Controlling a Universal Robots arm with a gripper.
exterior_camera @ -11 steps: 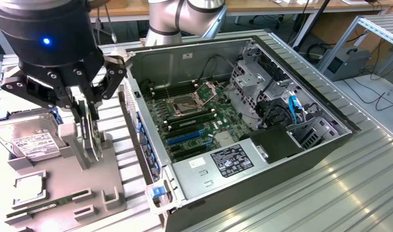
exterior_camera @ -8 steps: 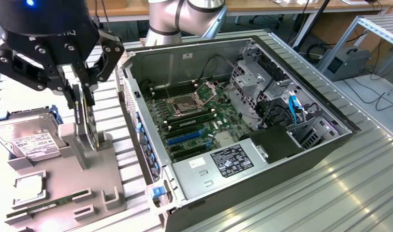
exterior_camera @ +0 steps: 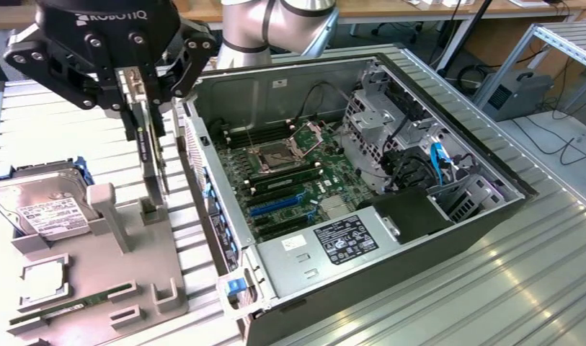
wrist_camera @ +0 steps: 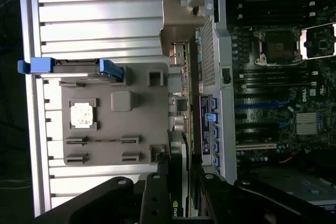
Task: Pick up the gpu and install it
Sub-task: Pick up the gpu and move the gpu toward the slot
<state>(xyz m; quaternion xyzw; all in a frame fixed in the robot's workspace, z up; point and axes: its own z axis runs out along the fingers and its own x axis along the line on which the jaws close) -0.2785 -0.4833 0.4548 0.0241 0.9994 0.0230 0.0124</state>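
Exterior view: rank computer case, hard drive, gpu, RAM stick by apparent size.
1. computer case, largest by far.
2. hard drive and gpu: unsure. The gpu stands edge-on in the gripper, so it looks long but very thin.
3. RAM stick, smallest.

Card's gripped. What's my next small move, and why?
Probably a straight lift. The gripper is shut on the gpu, which hangs upright with its lower end already above the grey holder's slot post, close beside the open case's wall. Clear the wall before going sideways.
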